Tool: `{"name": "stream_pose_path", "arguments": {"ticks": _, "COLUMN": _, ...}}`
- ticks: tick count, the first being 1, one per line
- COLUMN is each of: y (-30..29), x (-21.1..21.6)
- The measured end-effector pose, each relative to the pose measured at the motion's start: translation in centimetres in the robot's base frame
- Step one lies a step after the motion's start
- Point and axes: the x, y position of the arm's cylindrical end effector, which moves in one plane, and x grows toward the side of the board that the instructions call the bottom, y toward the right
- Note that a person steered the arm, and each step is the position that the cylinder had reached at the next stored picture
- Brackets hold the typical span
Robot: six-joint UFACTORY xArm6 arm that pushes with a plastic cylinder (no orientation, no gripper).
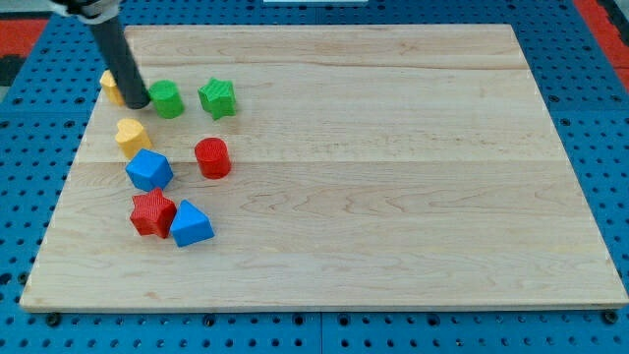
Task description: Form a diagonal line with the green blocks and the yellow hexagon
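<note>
My tip (139, 102) sits down on the board (393, 197), holding nothing, wedged between the yellow hexagon (111, 87) on its left and the green cylinder (167, 99) on its right, touching or nearly touching both. Green star (217, 98) lies just right of the cylinder. Toward the view's bottom: yellow heart (132, 134), red cylinder (212, 157), blue block (148, 170), red star (152, 212), blue wedge (191, 224).

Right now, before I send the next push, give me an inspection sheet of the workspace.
Surface: pale wooden board, flat, blocks only at the view's left.
Job's things: green cylinder block and green star block side by side; yellow hexagon block at the view's left, partly hidden by the rod.
Clutter: yellow heart block, blue block, red cylinder block, red star block touching blue wedge block.
Grippers: none; my tip sits between hexagon and green cylinder.
Cables: nothing seen.
Surroundings: blue perforated base.
</note>
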Motion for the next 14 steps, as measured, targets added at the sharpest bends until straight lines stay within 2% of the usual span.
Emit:
{"name": "stream_pose_path", "arguments": {"ticks": 1, "y": 0.1, "x": -2.9}}
{"name": "stream_pose_path", "arguments": {"ticks": 2, "y": 0.8, "x": -8.4}}
{"name": "stream_pose_path", "arguments": {"ticks": 4, "y": -7.2, "x": -11.6}}
{"name": "stream_pose_path", "arguments": {"ticks": 5, "y": -8.9, "x": -11.4}}
{"name": "stream_pose_path", "arguments": {"ticks": 6, "y": -9.1, "x": -12.0}}
{"name": "stream_pose_path", "arguments": {"ticks": 7, "y": -8.5, "x": -10.7}}
{"name": "stream_pose_path", "arguments": {"ticks": 9, "y": -7.8, "x": -1.0}}
{"name": "stream_pose_path", "arguments": {"ticks": 10, "y": -4.7, "x": 1.7}}
{"name": "stream_pose_path", "arguments": {"ticks": 12, "y": -0.4, "x": -4.5}}
{"name": "stream_pose_path", "arguments": {"ticks": 13, "y": -2.5, "x": -7.6}}
{"name": "stream_pose_path", "arguments": {"ticks": 14, "y": -2.5, "x": -6.0}}
